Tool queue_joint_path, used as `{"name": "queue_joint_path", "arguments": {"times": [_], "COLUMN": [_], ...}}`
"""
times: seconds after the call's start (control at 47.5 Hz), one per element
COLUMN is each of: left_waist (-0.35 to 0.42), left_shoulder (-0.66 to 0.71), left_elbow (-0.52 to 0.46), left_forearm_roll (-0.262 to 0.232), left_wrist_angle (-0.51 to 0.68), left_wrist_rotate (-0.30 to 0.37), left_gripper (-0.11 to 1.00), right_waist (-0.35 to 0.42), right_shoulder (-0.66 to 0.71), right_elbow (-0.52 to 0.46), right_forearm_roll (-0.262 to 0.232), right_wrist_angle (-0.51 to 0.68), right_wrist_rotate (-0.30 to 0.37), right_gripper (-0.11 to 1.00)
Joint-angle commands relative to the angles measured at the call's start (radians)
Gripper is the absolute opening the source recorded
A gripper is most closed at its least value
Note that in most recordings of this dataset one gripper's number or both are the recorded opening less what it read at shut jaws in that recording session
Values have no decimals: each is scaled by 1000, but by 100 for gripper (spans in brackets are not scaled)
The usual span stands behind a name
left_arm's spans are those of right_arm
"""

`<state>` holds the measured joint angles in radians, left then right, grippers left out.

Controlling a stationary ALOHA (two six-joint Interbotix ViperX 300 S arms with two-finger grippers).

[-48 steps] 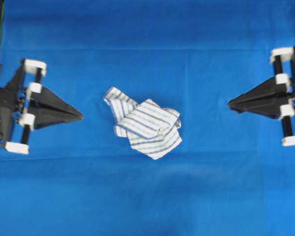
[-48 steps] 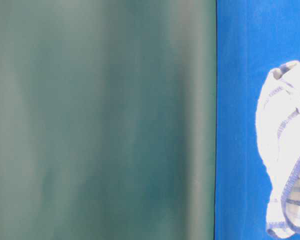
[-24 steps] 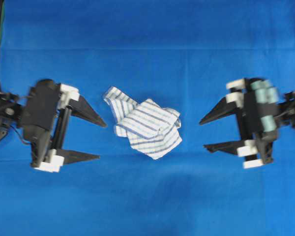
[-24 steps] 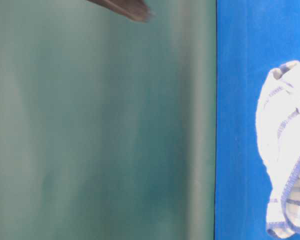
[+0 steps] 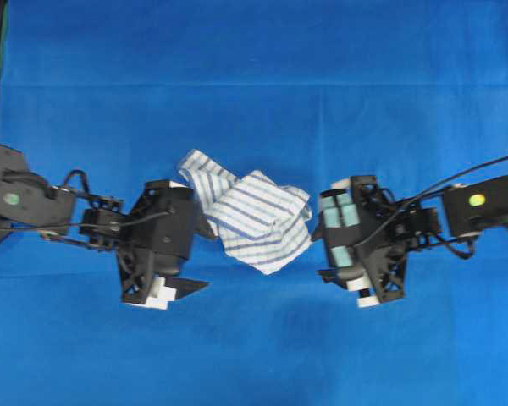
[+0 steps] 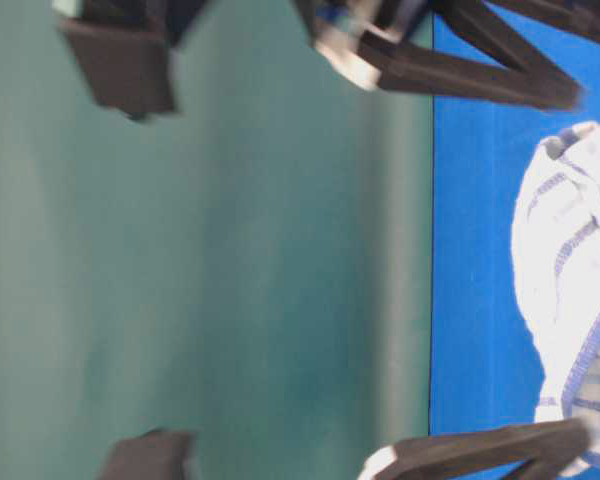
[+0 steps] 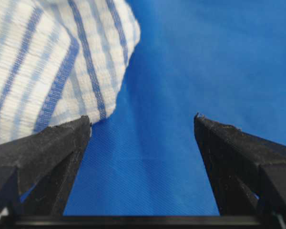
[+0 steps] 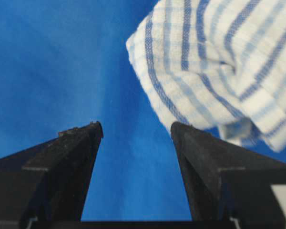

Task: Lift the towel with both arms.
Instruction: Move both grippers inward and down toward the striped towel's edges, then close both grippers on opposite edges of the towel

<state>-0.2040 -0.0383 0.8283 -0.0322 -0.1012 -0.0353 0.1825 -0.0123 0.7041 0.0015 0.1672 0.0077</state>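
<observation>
Flanking the crumpled towel [image 5: 252,218] from both sides, with both pairs of fingers spread wide and nothing held.

At the left, the left gripper [image 7: 143,125] is seen with its jaws wide apart; the towel's edge lies against its left finger [image 7: 47,148] and off to that side, so only bare blue table covering [image 5: 254,76] is framed between the tips. In the middle, the towel is bunched flat on the covering, its long axis judged to run from upper left to lower right in the overhead view. At the right, the right gripper [image 8: 136,130] is likewise held wide, a towel corner lying just beyond its right finger [image 8: 195,148]. Both grippers are judged about equally near. Ample free covering is left all round; nothing else is seen on it.
</observation>
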Motion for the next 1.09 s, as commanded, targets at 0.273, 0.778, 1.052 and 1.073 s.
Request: {"name": "queue_joint_path", "arguments": {"times": [0.273,0.778,1.052,1.073], "left_waist": [31,67,80,80], "left_shoulder": [175,261,255,253], "left_elbow": [-37,-46,-51,-51], "left_forearm_roll": [2,-2,-2,-2], "left_wrist_angle": [-167,-201,-140,-133], "left_wrist_rotate": [3,-6,-6,-6], "left_gripper": [91,37,3,3], "right_waist": [-3,-54,-64,-64], "right_shoulder": [117,167,164,163], "right_elbow": [-64,-72,-67,-67], "right_forearm_roll": [5,5,5,3], "right_wrist_angle": [-110,-110,-104,-103], "right_wrist_rotate": [2,2,0,0], "right_gripper": [64,53,2,2]}}
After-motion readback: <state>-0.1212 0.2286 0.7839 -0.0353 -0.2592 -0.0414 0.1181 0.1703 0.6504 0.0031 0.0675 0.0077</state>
